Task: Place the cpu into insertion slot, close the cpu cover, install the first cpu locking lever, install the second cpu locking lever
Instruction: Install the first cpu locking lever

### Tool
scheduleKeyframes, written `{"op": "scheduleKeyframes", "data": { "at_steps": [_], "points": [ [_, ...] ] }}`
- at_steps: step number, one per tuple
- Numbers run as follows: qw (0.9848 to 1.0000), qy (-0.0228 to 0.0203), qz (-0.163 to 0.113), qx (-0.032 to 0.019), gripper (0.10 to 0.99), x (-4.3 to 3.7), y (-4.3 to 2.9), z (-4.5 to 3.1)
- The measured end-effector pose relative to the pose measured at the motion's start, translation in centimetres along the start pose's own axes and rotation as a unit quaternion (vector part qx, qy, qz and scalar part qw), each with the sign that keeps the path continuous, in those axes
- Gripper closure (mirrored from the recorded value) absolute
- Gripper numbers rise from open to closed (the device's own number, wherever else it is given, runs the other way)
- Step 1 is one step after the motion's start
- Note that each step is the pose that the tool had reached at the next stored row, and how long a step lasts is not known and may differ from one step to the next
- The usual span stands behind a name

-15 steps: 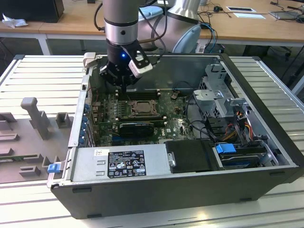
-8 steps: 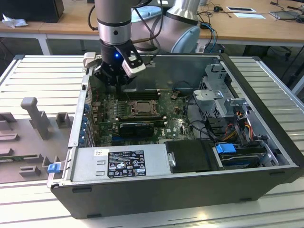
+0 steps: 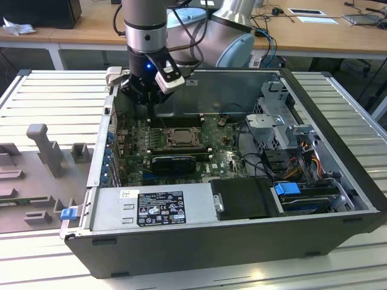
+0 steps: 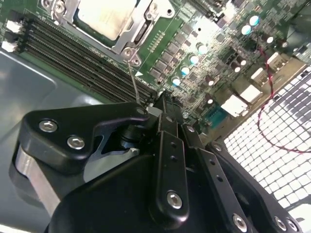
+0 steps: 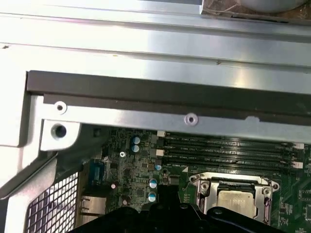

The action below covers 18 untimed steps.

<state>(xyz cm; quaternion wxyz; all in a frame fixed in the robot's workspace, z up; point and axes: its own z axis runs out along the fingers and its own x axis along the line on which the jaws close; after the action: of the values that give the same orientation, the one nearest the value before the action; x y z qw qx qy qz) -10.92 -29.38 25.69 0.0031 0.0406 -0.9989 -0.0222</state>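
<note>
The arm (image 3: 145, 24) comes straight down from the top of the exterior view, left of centre, with its wrist vertical. The gripper (image 3: 147, 99) hangs inside the open computer case (image 3: 242, 241), close to the rear wall, and a blue light glows on its body. It sits over the green board (image 3: 136, 154), toward the exterior view's left of the socket (image 3: 181, 136) and near it. It is shut; in the second wrist view its own black body hides the tips. In that view a thin metal rod (image 4: 133, 80) runs from the socket's corner up to the gripper's tip, but whether it is gripped I cannot tell. The cpu (image 5: 236, 203) lies flat in the socket, and the silvery cover (image 5: 228, 177) is folded down around it. Long dark memory slots (image 5: 228, 150) lie between the socket and the case wall. A perforated back panel (image 4: 272, 136) stands just beside the gripper. A labelled power box (image 3: 157, 208) fills the front of the case, with coloured cables (image 3: 302, 157) bundled at the exterior view's right.
</note>
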Motion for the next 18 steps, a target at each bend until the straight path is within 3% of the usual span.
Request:
{"op": "scheduleKeyframes", "data": {
  "at_steps": [8, 18],
  "points": [
    [1.0, 0.0, 0.0, 0.0, 0.98, -1.15, 0.1, 0.06],
    [1.0, 0.0, 0.0, 0.0001, 0.98, -1.61, 0.06, 0.15]
  ]
}}
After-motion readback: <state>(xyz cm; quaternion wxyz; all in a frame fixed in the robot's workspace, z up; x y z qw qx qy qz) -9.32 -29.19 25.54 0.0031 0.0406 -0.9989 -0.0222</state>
